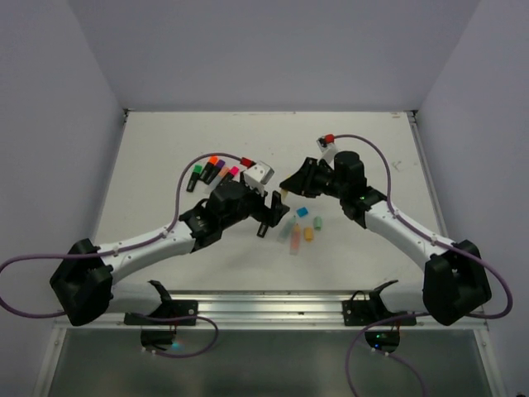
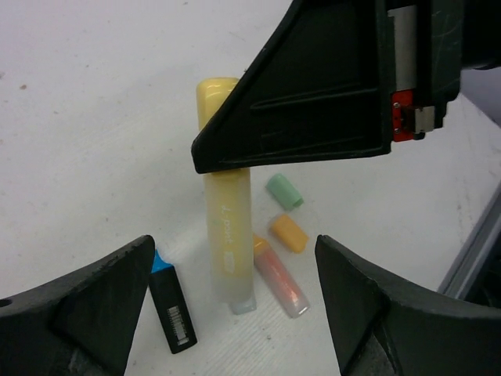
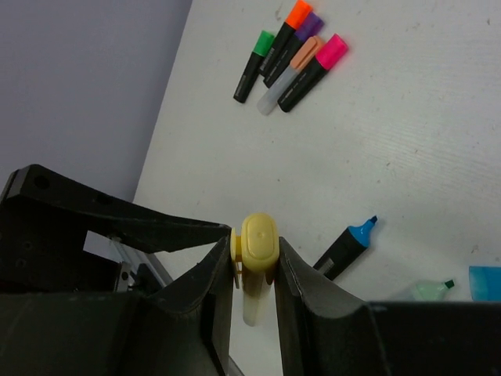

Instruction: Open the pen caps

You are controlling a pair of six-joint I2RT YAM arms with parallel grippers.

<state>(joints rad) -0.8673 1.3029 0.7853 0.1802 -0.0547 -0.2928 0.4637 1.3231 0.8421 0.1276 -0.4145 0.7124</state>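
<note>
While right fingers (image 3: pixel 211 301) clamp yellow pen (image 3: pixel 258 243) | left fingers (image 2: pixel 94 305) wide, empty | loose caps (image 2: pixel 284 192) nearby

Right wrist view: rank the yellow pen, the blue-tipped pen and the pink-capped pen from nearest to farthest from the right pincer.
1. yellow pen, clamped in the right pincer itself.
2. blue-tipped pen, lying uncapped close beside it, lower right.
3. pink-capped pen, far off in the capped cluster at top.

The two arms (image 1: pixel 397 223) have white links (image 1: pixel 140 246) and black joints (image 1: pixel 78 285); thin purple cables (image 1: pixel 359 136) run along them; claw fingers (image 2: pixel 86 309) are matte black wedges.
</note>
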